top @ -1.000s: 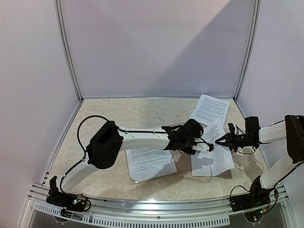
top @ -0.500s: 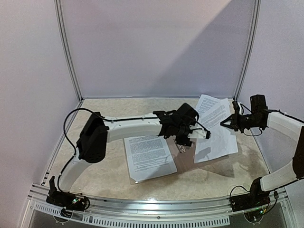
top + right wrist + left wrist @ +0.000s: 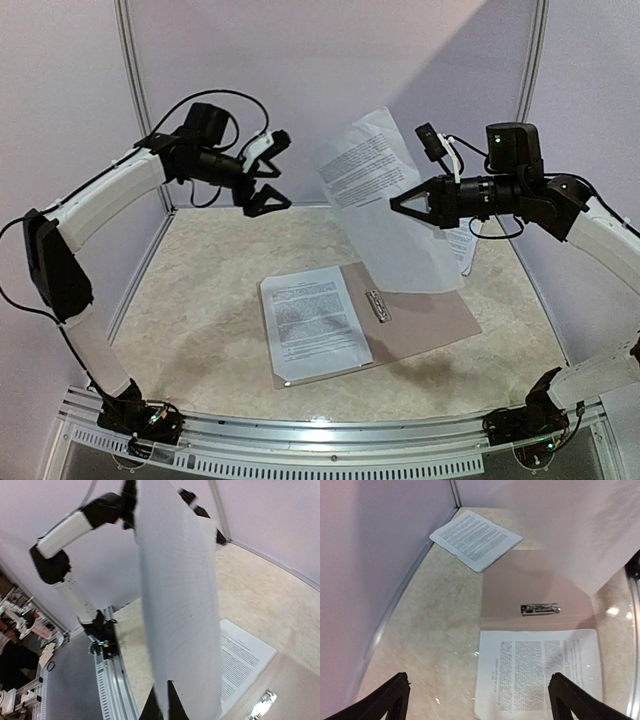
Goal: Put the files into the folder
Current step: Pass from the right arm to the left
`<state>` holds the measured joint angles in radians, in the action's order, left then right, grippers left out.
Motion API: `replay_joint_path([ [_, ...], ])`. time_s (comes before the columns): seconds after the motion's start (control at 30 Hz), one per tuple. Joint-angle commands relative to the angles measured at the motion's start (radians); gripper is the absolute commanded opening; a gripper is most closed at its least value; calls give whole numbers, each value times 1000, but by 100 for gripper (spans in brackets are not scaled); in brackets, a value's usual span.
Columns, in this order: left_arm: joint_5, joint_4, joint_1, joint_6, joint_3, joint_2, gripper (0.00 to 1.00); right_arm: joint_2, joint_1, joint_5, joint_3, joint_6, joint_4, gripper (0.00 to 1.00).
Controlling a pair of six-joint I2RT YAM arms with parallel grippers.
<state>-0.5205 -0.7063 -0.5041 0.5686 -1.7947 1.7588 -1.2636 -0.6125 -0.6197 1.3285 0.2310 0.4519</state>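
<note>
The folder (image 3: 425,318) lies open in the middle of the table, tan half to the right, with a metal clip (image 3: 378,305) at its spine. One printed file (image 3: 312,322) rests flat on its clear left half. My right gripper (image 3: 396,204) is shut on the edge of another file (image 3: 385,210), which hangs high above the folder. In the right wrist view this sheet (image 3: 180,595) stands up from the closed gripper (image 3: 168,700). My left gripper (image 3: 278,172) is raised at the back left, open and holding nothing. Its view looks down past the gripper (image 3: 479,679) onto the file in the folder (image 3: 540,675).
More files (image 3: 475,540) lie in a small stack by the back right corner, partly hidden behind the right arm (image 3: 560,205) in the top view. Walls enclose the table on three sides, and a metal rail (image 3: 330,440) runs along the near edge.
My left arm swung up from over the folder to the back left and its gripper opened. My right gripper lifted its file off the table, high above the folder.
</note>
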Motion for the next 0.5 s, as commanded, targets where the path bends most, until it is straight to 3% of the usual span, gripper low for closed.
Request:
replay_joint_path([
  [0.0,-283,16,32,-85,237,-201,99,-49,-37,-109,17,54,-305,0],
  [0.2,-417,75,32,-166,340,-363,100,-119,-65,-159,12,178,-587,0],
  [0.33,-507,95,30,-189,366,-393,100,-149,-77,-162,13,220,-655,0],
  [0.47,-485,208,9,-289,383,-390,100,-156,-80,-166,13,242,-681,0],
])
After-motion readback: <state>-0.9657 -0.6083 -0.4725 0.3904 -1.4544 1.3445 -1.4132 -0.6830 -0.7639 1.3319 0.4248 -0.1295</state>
